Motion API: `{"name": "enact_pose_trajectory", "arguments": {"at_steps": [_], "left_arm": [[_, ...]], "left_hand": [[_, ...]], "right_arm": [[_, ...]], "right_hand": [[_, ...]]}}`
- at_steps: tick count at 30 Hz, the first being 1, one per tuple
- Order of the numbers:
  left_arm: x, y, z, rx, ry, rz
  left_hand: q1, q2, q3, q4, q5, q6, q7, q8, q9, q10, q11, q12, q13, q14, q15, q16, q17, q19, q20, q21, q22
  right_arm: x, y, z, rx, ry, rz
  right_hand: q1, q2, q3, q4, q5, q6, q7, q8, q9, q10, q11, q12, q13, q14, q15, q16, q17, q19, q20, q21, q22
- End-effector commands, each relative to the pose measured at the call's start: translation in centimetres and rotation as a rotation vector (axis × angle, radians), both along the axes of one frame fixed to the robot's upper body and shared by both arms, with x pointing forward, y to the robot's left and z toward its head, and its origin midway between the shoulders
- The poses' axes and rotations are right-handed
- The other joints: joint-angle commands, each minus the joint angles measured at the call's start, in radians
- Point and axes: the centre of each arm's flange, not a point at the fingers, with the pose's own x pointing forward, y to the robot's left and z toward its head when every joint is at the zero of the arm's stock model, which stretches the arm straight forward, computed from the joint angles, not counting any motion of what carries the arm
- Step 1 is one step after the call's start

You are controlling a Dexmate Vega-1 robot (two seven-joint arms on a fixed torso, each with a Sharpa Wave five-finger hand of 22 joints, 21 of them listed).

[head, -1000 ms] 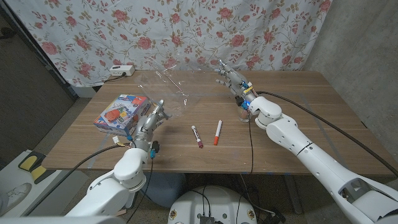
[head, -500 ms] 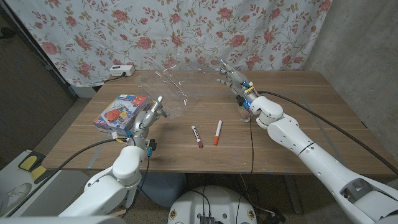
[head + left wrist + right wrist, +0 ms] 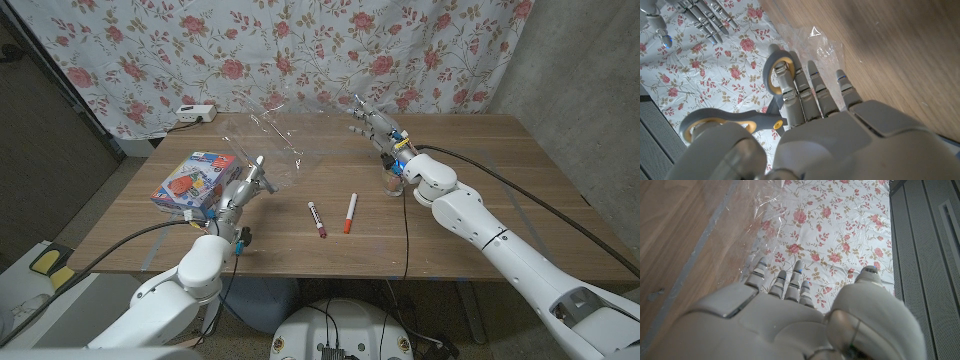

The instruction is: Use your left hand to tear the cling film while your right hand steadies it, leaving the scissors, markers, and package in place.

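Left hand (image 3: 243, 190) near cling film (image 3: 262, 140), sheet spread crosswise toward right hand (image 3: 377, 133)

The cling film (image 3: 268, 140) was a clear, crinkled sheet spread over the far middle of the wooden table, rising in loose folds; its edge also showed in the left wrist view (image 3: 826, 46). The scissors (image 3: 767, 100), grey with yellow-lined handle loops, were held in the left hand near the film. Two markers lay near the front middle, well apart from the film: a white one with dark red ends (image 3: 316, 218) and an orange-red one (image 3: 350, 212). The colourful package (image 3: 193, 183) lay flat at the table's left side.
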Motion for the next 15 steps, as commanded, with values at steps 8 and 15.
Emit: {"name": "enact_pose_trajectory", "arguments": {"at_steps": [8, 15], "left_arm": [[-0.45, 0.15, 0.33, 0.067, 0.037, -0.041], [-0.8, -0.19, 0.13, 0.066, 0.042, -0.059]], "left_hand": [[-0.055, 0.0, -0.087, 0.051, 0.022, -0.028, 0.035, -0.002, 0.004, 0.005, 0.01, -0.006, 0.004, -0.008, 0.007, 0.001, 0.01, -0.009, 0.002, -0.007, 0.002], [-0.07, 0.003, -0.111, 0.056, 0.035, -0.032, 0.035, -0.008, 0.0, -0.004, 0.009, -0.013, 0.004, -0.014, 0.008, 0.001, 0.012, -0.013, 0.002, -0.01, 0.002]], "right_arm": [[-0.27, 0.49, 0.04, -0.029, -0.011, -0.002], [-0.28, 0.9, 0.62, -0.077, -0.044, -0.031]], "right_hand": [[0.002, 0.009, 0.002, -0.01, -0.001, -0.003, -0.002, -0.003, 0.001, -0.001, 0.002, -0.005, 0.007, -0.008, 0.007, 0.0, 0.0, -0.008, 0.005, 0.0, 0.003], [0.004, 0.009, 0.002, -0.013, -0.001, -0.005, -0.002, -0.003, 0.001, 0.002, 0.003, -0.006, 0.007, -0.009, 0.008, 0.001, -0.002, -0.011, 0.005, 0.0, 0.003]]}}
